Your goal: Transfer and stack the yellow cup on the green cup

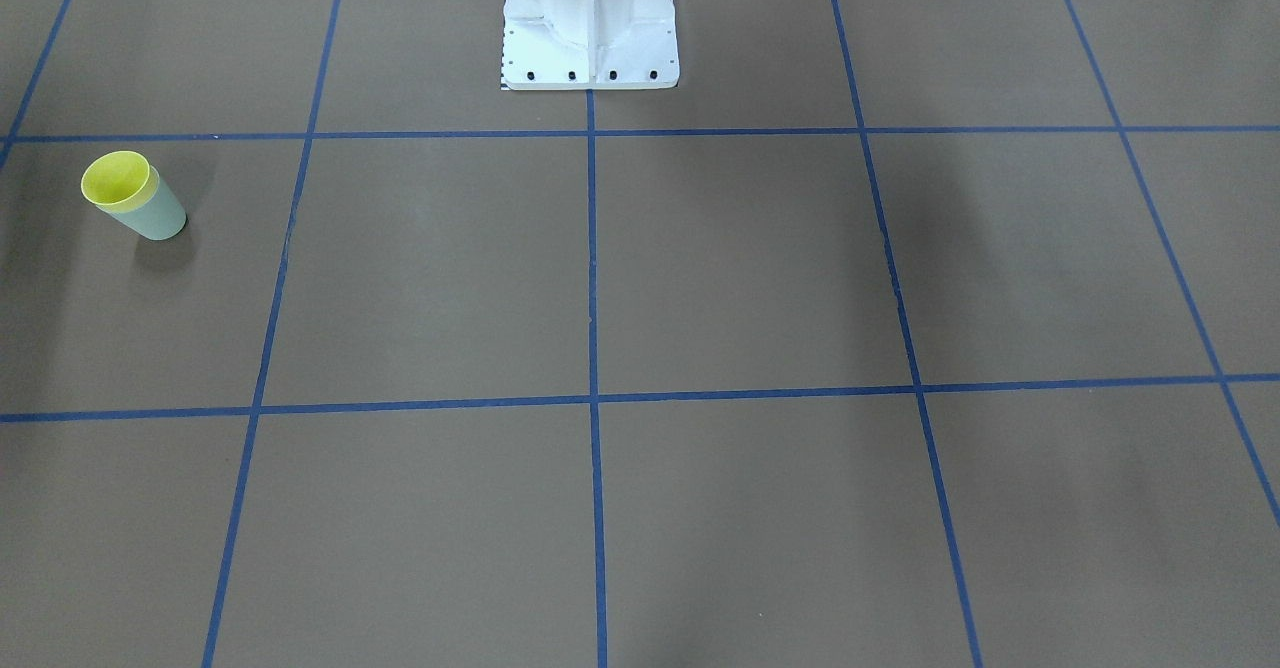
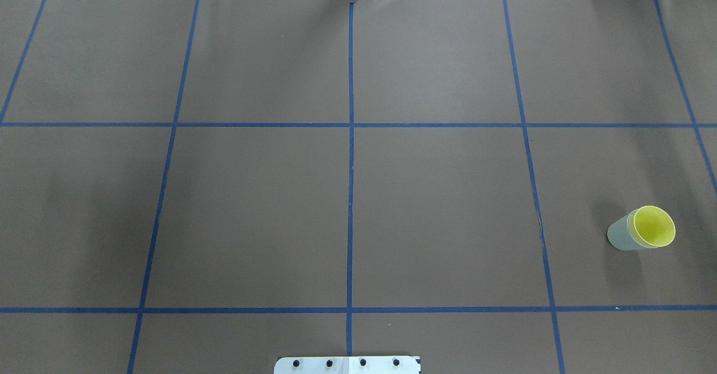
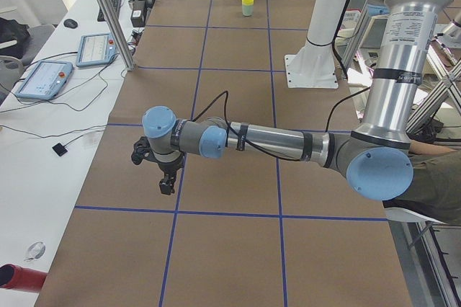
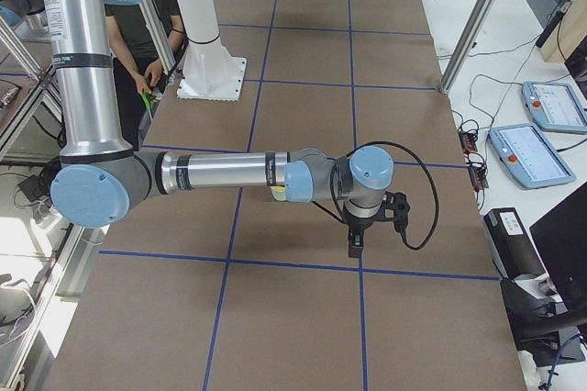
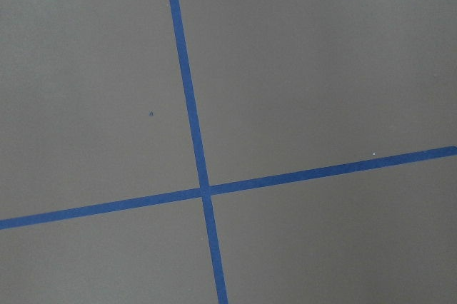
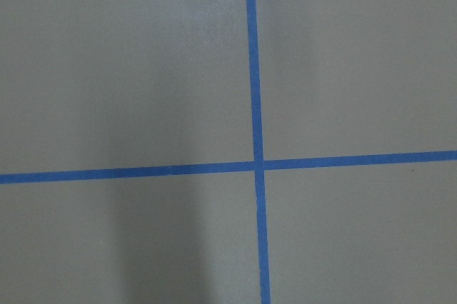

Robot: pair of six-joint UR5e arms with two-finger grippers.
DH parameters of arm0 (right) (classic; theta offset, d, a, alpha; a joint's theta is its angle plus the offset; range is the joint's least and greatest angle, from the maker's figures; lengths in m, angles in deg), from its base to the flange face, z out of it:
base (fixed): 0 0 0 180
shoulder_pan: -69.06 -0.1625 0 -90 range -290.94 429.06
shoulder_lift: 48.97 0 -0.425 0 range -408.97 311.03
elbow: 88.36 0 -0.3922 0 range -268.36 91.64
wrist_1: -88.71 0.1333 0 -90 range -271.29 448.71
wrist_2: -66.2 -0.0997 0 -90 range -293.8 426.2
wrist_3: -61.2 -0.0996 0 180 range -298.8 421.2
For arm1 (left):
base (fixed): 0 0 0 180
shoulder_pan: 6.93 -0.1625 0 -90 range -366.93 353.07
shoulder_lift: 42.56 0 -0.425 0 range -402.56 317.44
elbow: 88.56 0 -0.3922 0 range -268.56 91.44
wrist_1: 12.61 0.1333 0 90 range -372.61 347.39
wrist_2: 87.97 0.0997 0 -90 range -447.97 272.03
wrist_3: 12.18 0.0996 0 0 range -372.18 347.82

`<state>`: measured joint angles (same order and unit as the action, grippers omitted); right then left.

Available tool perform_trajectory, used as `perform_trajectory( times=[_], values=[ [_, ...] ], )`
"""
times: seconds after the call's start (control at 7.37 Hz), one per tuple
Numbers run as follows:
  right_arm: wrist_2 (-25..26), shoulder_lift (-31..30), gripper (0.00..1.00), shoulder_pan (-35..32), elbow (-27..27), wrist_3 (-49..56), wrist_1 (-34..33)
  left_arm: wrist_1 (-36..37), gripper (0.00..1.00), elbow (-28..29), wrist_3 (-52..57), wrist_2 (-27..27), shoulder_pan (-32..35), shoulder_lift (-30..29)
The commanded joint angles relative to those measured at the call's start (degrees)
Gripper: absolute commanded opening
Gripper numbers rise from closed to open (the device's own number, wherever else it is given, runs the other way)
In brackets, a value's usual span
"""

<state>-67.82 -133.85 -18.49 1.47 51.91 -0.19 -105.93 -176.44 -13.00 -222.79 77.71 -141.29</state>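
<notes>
The yellow cup [image 1: 115, 178] sits nested inside the green cup [image 1: 158, 216], and the pair stands upright on the brown table at the robot's right. The yellow cup [image 2: 654, 227] and green cup [image 2: 619, 235] also show in the overhead view, with only the yellow rim rising above the green one. In the exterior left view the stack [image 3: 247, 6] is far off. My left gripper [image 3: 167, 183] hangs above the table at the robot's left end. My right gripper [image 4: 355, 244] hangs above the table at the robot's right end. Neither holds anything. I cannot tell whether they are open or shut.
The white robot base [image 1: 590, 23] stands at the middle of the table's robot side. Blue tape lines [image 2: 350, 195] grid the brown cover. Teach pendants [image 3: 43, 78] [image 4: 532, 152] lie on side benches. A person [image 4: 151, 24] stands behind the base. Metal posts [image 3: 108, 11] stand at the table's edge.
</notes>
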Motion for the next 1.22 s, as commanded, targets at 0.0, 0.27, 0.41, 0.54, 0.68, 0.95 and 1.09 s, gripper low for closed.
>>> perform_trajectory(
  times=[0.0, 0.27, 0.41, 0.54, 0.68, 0.95, 1.09],
  values=[
    [-0.36, 0.33, 1.00, 0.01, 0.60, -0.12, -0.05, -0.11, 1.00, -0.10, -0.32, -2.46, 0.00, 0.02],
    [-1.06, -0.11, 1.00, -0.08, 0.52, -0.03, -0.05, -0.11, 1.00, -1.06, -0.40, -5.19, 0.26, 1.87],
    [-1.68, -0.98, 1.00, -0.17, 2.95, -0.03, -0.83, 0.24, 1.00, -3.25, -0.49, -4.67, 0.35, 2.04],
    [-1.86, -1.94, 1.00, -0.17, 3.50, -0.03, -0.40, 0.33, 1.00, -5.01, -0.49, -5.27, 0.27, 4.05],
    [-2.55, -2.48, 1.00, -0.17, 4.63, -0.38, -0.57, 0.33, 1.00, -5.64, -0.49, -5.28, 0.27, 4.33],
    [-2.47, -4.24, 1.00, 0.18, 5.35, -0.12, -0.05, -0.20, 1.00, -4.69, -0.32, -4.84, -0.17, 5.38],
    [-2.56, -3.72, 1.00, 0.18, 5.87, -0.12, 0.13, -0.11, 1.00, -5.46, -0.40, -5.19, 0.00, 5.73]
  ],
)
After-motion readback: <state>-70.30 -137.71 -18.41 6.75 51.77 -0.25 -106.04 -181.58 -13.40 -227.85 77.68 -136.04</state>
